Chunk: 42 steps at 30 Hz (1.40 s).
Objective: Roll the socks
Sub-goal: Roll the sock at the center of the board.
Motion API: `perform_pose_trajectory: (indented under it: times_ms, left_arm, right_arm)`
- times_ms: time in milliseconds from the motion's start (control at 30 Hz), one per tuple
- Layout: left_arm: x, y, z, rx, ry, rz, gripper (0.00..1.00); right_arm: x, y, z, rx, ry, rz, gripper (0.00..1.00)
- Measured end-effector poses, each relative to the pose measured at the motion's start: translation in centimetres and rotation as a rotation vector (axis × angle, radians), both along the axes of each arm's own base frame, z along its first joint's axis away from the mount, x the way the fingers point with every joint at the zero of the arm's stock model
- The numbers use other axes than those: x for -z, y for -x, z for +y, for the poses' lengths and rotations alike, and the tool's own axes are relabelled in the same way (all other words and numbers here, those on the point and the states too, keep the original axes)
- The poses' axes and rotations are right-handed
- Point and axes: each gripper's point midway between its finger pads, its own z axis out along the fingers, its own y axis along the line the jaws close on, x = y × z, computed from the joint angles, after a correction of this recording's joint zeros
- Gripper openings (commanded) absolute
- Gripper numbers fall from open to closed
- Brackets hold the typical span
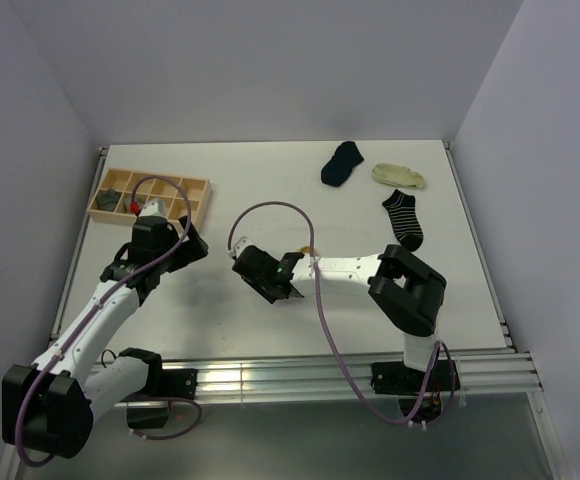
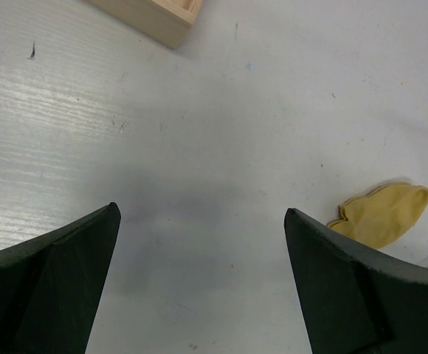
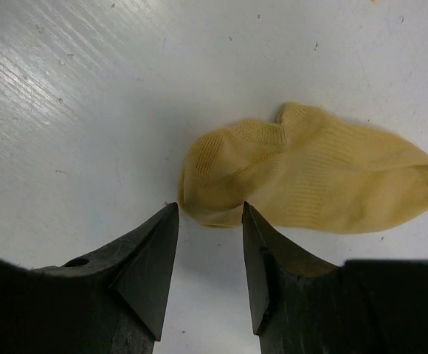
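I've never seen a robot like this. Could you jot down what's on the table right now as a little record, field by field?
yellow sock: lying unrolled, one end just ahead of the right end effector
right end effector: open, narrow gap, holding nothing
left end effector: open wide, empty, over bare table
other socks: navy sock, cream sock, striped sock, far right, each lying apart
wooden tray: far left, divided into compartments
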Motion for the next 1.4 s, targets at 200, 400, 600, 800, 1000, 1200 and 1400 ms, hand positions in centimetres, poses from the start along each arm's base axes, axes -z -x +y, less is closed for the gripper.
perform_pose_trajectory:
  times_ms: [200,400,600,800,1000,1200,1400]
  left_arm:
    - [0.4,0.0,0.0,0.000,0.004,0.016,0.99]
    - [0.4,-0.1,0.0,0.001,0.006,0.016,0.99]
    - [0.5,-0.1,0.0,-0.001,0.005,0.019,0.99]
    - [0.6,-0.1,0.0,-0.001,0.005,0.022,0.99]
    - [0.9,-0.1,0.0,0.000,0.003,0.035,0.99]
    - [1.1,0.0,-0.2,0.011,0.011,0.041,0.99]
    - [1.0,0.1,-0.5,0.023,0.022,0.043,0.98]
  right_arm:
    - [-0.1,0.0,0.1,-0.011,0.010,-0.016,0.47]
    - [-0.9,-0.3,0.8,-0.023,-0.006,-0.031,0.47]
    - [0.0,-0.4,0.9,-0.031,0.009,-0.026,0.45]
    - [1.2,-0.3,1.0,-0.041,0.027,-0.012,0.43]
    - [1.4,-0.1,1.6,-0.051,0.008,-0.004,0.36]
    - [1.6,-0.1,2.2,-0.062,-0.012,-0.008,0.18]
    - [1.8,0.0,2.5,-0.067,-0.026,-0.010,0.00]
